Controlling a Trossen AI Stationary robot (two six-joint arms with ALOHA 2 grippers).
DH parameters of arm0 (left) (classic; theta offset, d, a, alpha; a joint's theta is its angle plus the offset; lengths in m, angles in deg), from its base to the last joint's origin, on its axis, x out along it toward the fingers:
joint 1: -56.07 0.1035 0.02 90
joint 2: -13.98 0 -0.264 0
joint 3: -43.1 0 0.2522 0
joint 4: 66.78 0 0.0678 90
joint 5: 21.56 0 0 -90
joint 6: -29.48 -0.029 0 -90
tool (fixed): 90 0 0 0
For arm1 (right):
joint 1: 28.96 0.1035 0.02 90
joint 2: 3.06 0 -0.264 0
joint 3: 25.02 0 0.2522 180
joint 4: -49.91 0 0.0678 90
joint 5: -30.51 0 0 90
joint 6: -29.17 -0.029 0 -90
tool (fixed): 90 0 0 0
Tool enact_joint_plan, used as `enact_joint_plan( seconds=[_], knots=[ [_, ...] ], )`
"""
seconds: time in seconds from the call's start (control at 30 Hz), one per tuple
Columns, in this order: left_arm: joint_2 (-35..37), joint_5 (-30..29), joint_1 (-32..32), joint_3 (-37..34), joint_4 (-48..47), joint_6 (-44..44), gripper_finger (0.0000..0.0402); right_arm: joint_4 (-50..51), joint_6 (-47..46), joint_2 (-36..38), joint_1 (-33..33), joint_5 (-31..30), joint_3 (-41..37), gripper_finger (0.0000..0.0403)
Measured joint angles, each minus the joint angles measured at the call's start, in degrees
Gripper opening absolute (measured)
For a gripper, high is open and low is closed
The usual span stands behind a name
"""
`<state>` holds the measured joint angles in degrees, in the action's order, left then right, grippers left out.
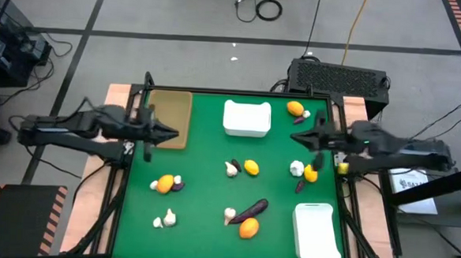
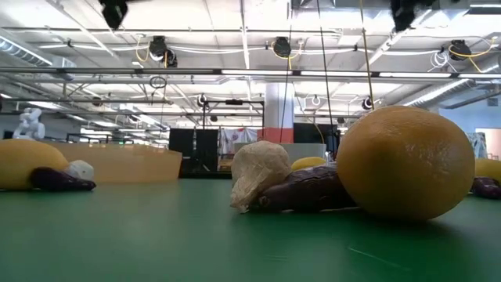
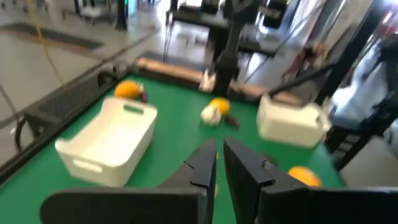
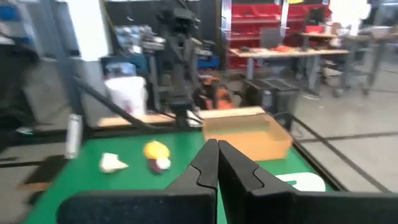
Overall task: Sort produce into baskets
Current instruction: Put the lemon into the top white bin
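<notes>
The produce lies loose on the green table (image 1: 202,214) — an orange fruit (image 1: 248,229) touching the long eggplant (image 1: 252,208) near six o'clock, garlic bulbs (image 1: 166,218) toward seven. These look light, hard and smooth; the round fruit may roll, so gripping across its middle seems wise. The left gripper (image 1: 169,134) and right gripper (image 1: 298,137) hover closed and empty, at nine and three o'clock.

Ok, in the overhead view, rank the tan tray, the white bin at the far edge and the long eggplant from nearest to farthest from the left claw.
1. Tan tray: right beside the left claw, far left corner.
2. White bin: far edge, centre.
3. Eggplant: near side, right of centre.
</notes>
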<state>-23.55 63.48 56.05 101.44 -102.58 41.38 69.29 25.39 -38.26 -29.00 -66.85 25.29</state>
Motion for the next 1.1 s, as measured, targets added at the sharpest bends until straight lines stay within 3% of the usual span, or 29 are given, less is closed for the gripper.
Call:
enact_joint_plan(
  seconds=[0.3,0.67,0.9,1.1],
  knots=[
    [-13.16,1.51,-0.02,0.0,-2.51,-3.39,0.0038,-4.39,-3.62,-14.8,0.0,-1.65,-1.94,0.0],
    [-25.97,1.7,-0.02,0.0,-2.56,-8.28,0.0038,-5.26,-13.19,-20.47,0.04,3.22,-1.49,0.0],
    [-29.22,2.08,-0.16,0.0,-2.69,-9.45,0.0038,-5.39,-4.26,-24.13,2.67,3.22,2.24,0.0],
    [-29.5,9.56,-0.8,0.0,-3.35,-9.22,0.0037,-5.45,-2.86,-30.73,6.81,3.22,6.83,0.0]
  ],
)
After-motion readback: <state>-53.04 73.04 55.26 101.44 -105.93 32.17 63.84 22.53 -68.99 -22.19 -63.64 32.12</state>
